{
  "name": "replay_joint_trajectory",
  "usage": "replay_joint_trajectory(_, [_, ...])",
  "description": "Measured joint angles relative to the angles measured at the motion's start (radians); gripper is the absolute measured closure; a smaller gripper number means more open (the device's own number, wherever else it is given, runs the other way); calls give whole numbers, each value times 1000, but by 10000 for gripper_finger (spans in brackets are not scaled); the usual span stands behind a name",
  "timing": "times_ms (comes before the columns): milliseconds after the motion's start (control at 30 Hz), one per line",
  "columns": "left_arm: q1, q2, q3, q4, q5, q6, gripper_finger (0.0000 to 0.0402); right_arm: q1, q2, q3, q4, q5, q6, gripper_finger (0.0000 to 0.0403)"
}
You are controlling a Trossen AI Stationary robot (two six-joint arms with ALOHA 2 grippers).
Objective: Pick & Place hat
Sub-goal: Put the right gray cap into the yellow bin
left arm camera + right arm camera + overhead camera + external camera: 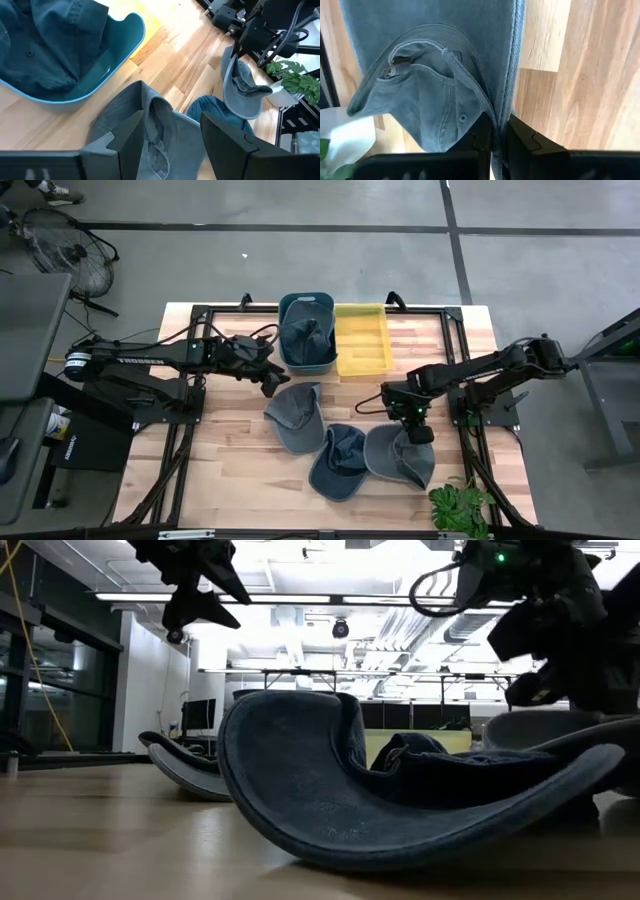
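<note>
A grey-blue hat [400, 458] lies at the right of a row of three on the wooden counter [230, 465], its edge pinched between the pressed-together fingers of the right hand [420, 432]. The wrist view shows the fabric [435, 90] clamped and hanging from those fingers. A darker hat [338, 462] sits just beside it, and a third hat [295, 415] lies near the left hand [272, 387], whose fingers are spread and hold nothing above that hat. A teal bin [307, 358] holding another hat stands touching a yellow tray [362, 340]. A green plant [458, 505] sits at the counter's near right corner.
</note>
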Motion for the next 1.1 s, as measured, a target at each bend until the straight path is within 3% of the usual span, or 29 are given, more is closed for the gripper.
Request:
replay_joint_trajectory(633, [0,0,0,8,0,-1,211,-2,0,269,-269,27,-29,379])
replay_joint_trajectory(1100, [0,0,0,8,0,-3,211,-2,0,403,-341,90,-53,379])
